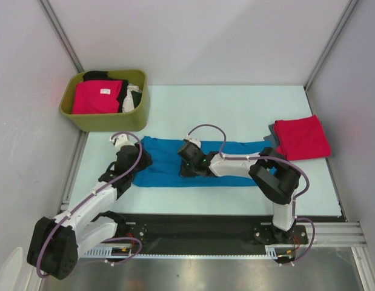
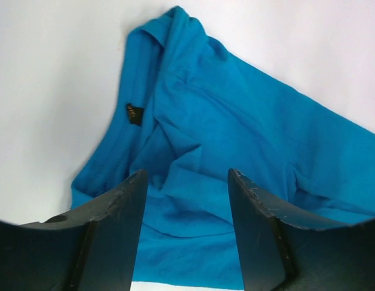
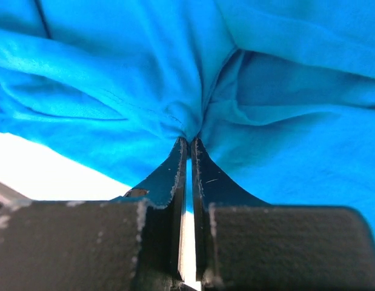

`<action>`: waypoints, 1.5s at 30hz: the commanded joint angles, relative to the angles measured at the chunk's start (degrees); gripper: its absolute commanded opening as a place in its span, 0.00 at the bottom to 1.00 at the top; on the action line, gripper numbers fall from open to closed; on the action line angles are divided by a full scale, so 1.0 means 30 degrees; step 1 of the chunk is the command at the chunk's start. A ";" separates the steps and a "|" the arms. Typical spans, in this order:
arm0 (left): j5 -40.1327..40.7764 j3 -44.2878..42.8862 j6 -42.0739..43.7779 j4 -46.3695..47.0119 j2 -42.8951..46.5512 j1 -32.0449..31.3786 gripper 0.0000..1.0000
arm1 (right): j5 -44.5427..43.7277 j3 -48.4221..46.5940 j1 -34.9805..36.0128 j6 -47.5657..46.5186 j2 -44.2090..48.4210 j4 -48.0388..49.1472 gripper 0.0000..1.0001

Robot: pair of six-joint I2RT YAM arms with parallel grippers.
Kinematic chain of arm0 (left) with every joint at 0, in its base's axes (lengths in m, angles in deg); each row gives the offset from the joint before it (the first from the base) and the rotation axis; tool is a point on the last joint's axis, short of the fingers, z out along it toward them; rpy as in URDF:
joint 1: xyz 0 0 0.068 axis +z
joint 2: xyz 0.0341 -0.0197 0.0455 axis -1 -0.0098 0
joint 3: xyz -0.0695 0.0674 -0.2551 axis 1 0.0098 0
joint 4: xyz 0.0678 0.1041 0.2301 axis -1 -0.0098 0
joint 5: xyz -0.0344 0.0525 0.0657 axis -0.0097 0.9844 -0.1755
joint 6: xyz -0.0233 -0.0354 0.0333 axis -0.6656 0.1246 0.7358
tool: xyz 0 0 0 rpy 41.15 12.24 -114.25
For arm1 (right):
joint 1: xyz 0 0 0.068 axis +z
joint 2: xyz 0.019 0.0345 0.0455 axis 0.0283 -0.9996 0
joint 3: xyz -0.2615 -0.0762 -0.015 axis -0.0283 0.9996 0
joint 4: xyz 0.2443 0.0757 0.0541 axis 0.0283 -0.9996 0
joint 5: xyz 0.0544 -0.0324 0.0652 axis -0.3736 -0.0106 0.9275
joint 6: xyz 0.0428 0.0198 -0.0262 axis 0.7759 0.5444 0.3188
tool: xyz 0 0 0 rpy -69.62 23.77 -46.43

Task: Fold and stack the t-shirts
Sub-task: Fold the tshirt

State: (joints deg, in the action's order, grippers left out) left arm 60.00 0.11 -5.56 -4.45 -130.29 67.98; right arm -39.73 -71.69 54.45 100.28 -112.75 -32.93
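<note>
The right end effector [image 3: 189,141] pinches a thin pucker of the blue t-shirt [image 3: 114,73]; a pull could slip it free, and the left end effector [image 2: 187,177] hangs open.

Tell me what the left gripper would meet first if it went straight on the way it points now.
The blue t-shirt. The left gripper, jaws open, points straight at its rumpled cloth, with nothing showing in between. How near the cloth is I cannot tell from the wrist view.
</note>
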 commanded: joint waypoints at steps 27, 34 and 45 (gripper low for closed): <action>-0.2780 -0.0340 0.0785 0.1504 -0.4412 0.0032 0.26 | 0.6207 0.1489 -0.2285 0.0072 0.0814 0.4139 0.04; -0.3018 -0.0224 0.0726 0.1446 -0.3217 0.0002 0.11 | 0.6587 0.1373 -0.2607 0.0014 0.0785 0.3877 0.05; -0.5329 -0.0751 -0.0092 -0.0926 -0.1075 0.0002 0.11 | 0.7408 0.0904 -0.3427 -0.0454 0.0551 0.3261 0.05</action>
State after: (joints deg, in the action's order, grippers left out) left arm 48.35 -0.17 -4.27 -5.28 -134.59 67.98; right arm -19.01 -66.72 44.68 100.21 -110.94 -22.77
